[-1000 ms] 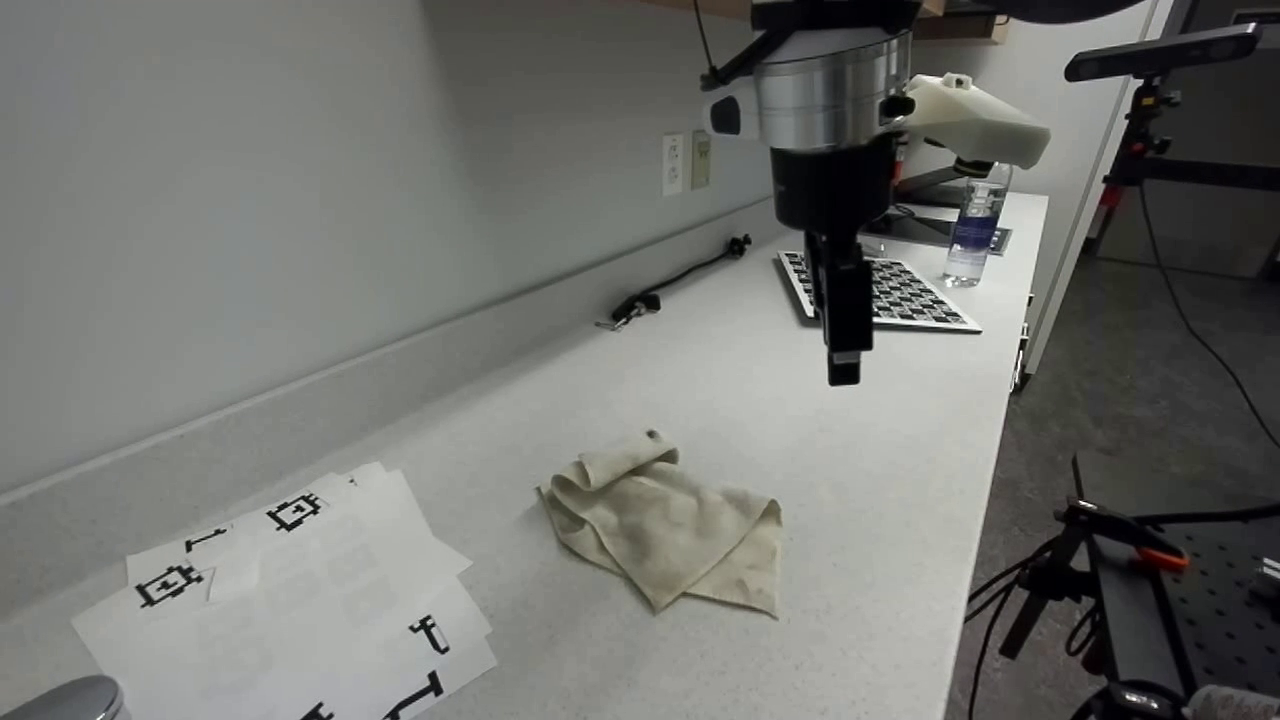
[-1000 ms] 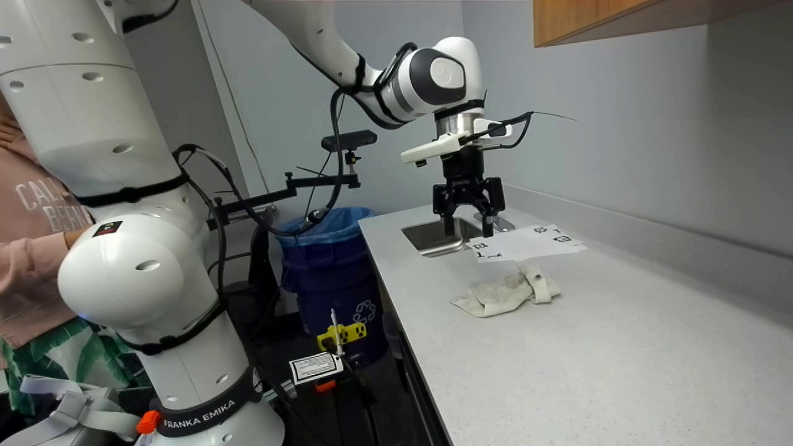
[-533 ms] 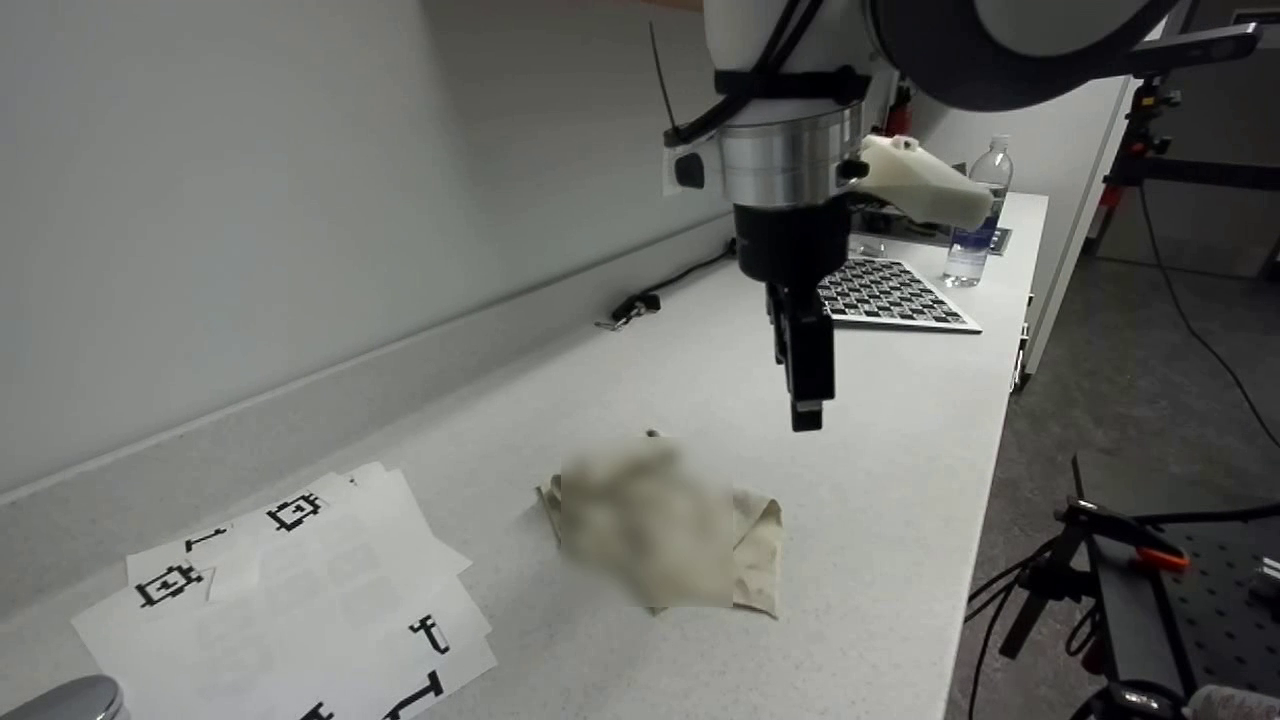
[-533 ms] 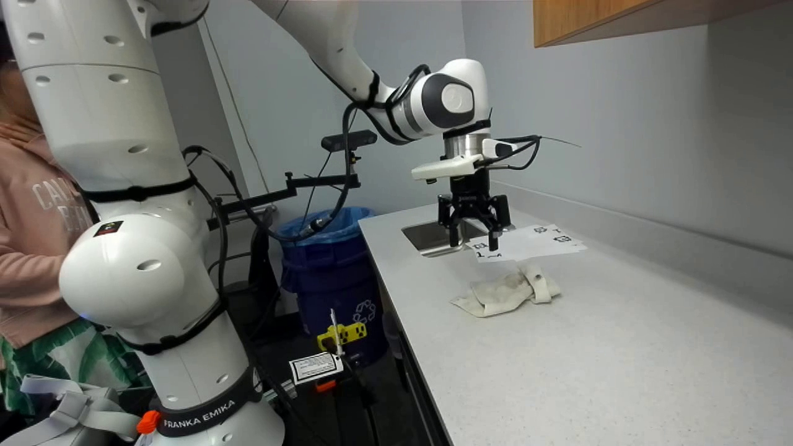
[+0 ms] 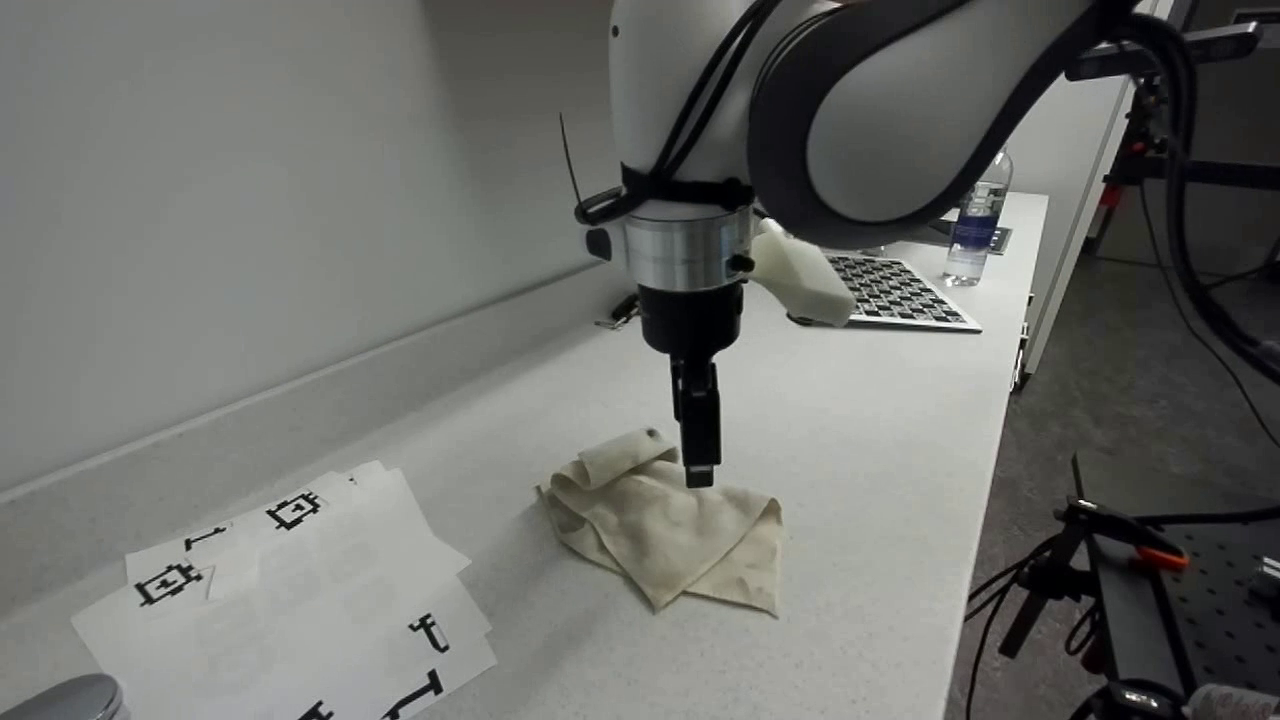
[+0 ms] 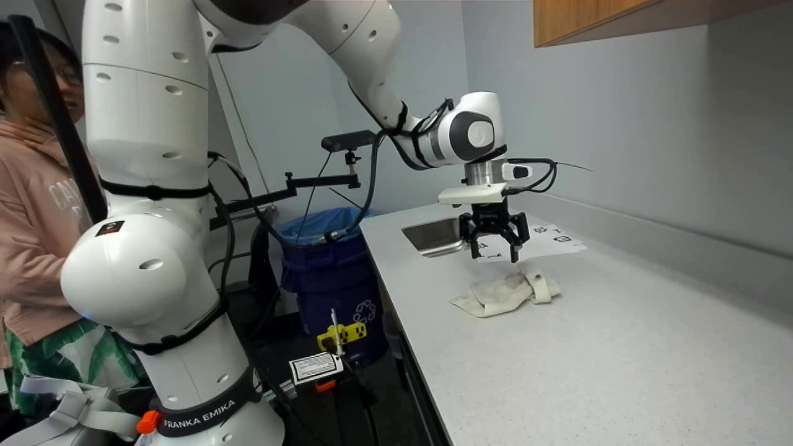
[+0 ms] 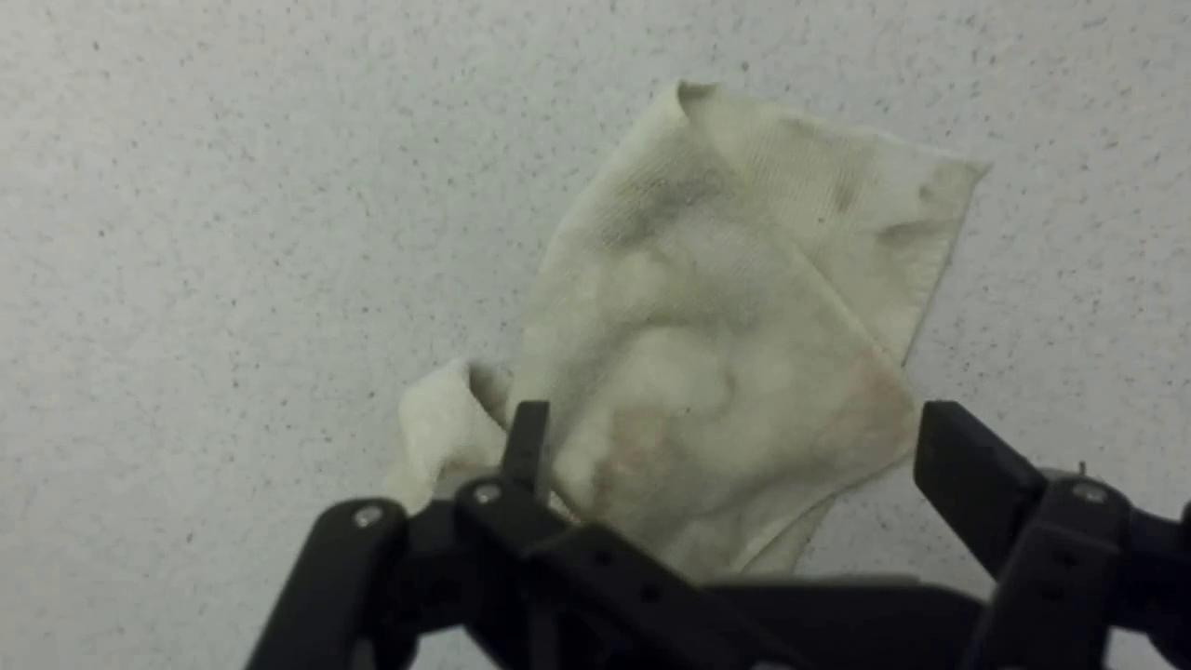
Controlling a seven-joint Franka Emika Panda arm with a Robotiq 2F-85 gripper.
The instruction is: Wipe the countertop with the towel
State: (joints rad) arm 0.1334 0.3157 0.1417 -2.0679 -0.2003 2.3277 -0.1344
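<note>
A crumpled, stained beige towel (image 5: 665,530) lies folded over itself on the light speckled countertop (image 5: 850,520). It also shows in an exterior view (image 6: 502,294) and in the wrist view (image 7: 707,298). My gripper (image 5: 700,476) points straight down above the towel, apart from it. In an exterior view (image 6: 495,256) its two fingers are spread wide with nothing between them. In the wrist view the gripper (image 7: 733,409) has the towel below, between and beyond its fingertips. The gripper's body hides the towel's near part there.
White sheets with black printed marks (image 5: 300,600) lie beside the towel, near the wall. A sink (image 6: 433,238) is at the counter's far end. A checkered board (image 5: 905,295), a water bottle (image 5: 972,240) and a cabled clip (image 5: 622,312) stand or lie further along. A wooden cabinet (image 6: 595,21) hangs overhead.
My gripper has come down and across from beyond the towel to above it, fingers staying spread. The towel has not moved.
</note>
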